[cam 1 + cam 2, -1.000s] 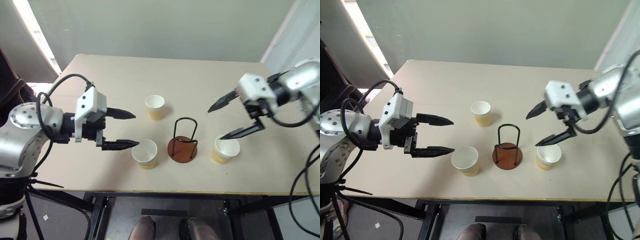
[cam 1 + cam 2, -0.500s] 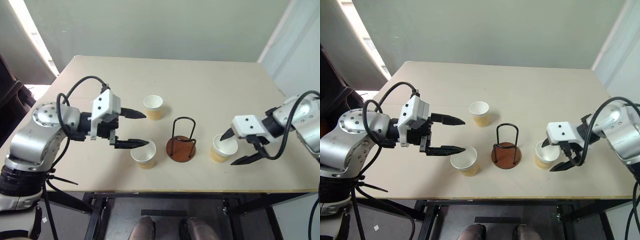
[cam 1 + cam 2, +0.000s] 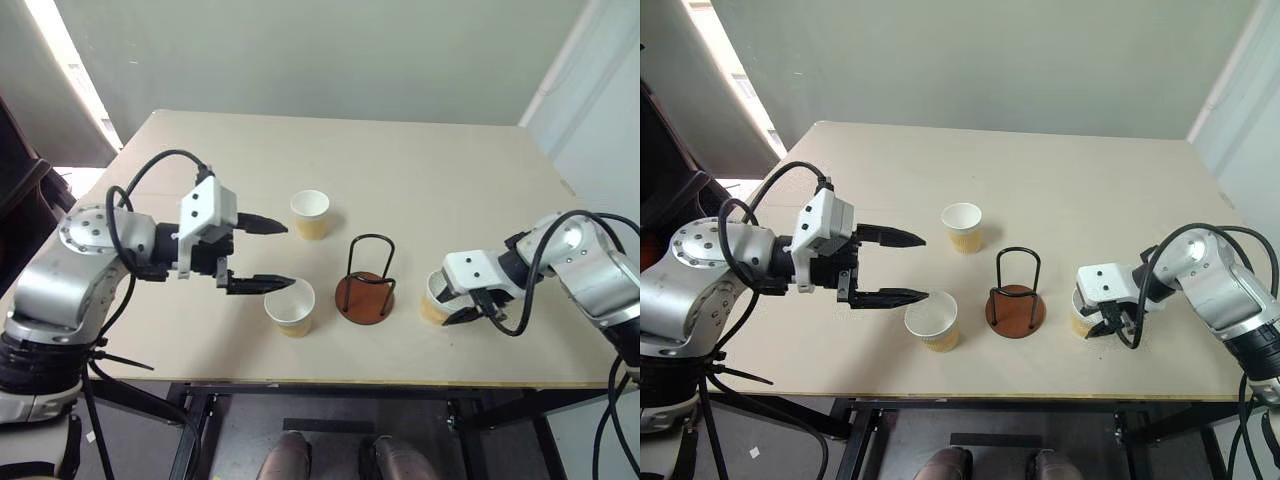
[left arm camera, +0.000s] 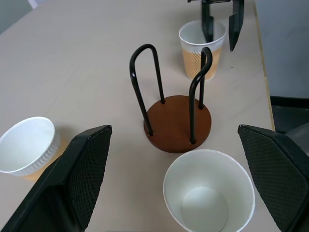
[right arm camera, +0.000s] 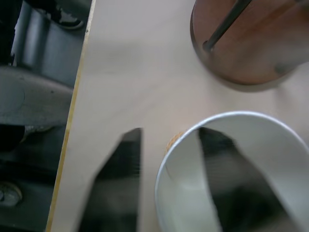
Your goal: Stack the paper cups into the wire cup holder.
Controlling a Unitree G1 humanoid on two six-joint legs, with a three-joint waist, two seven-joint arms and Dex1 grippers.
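Three paper cups stand on the table. One cup [image 3: 290, 303] is just below my left gripper's [image 3: 288, 257] lower finger, and that gripper is open and level, pointing at the wire cup holder [image 3: 365, 295]. A second cup [image 3: 310, 208] stands farther back. The third cup [image 4: 198, 58] is right of the holder, and my right gripper [image 4: 221, 44] has come down over its rim. One finger is inside that cup, the other outside its wall, close together with small gaps still showing. The holder is empty.
The beige table [image 3: 420, 170] has bare room behind the cups. Its front edge [image 3: 400, 382] runs close to the right-hand cup and my right gripper. A wall rises behind the table.
My right gripper dropped from above the table onto the right-hand cup and narrowed its fingers around the wall. The left gripper moved a little to the right, open.
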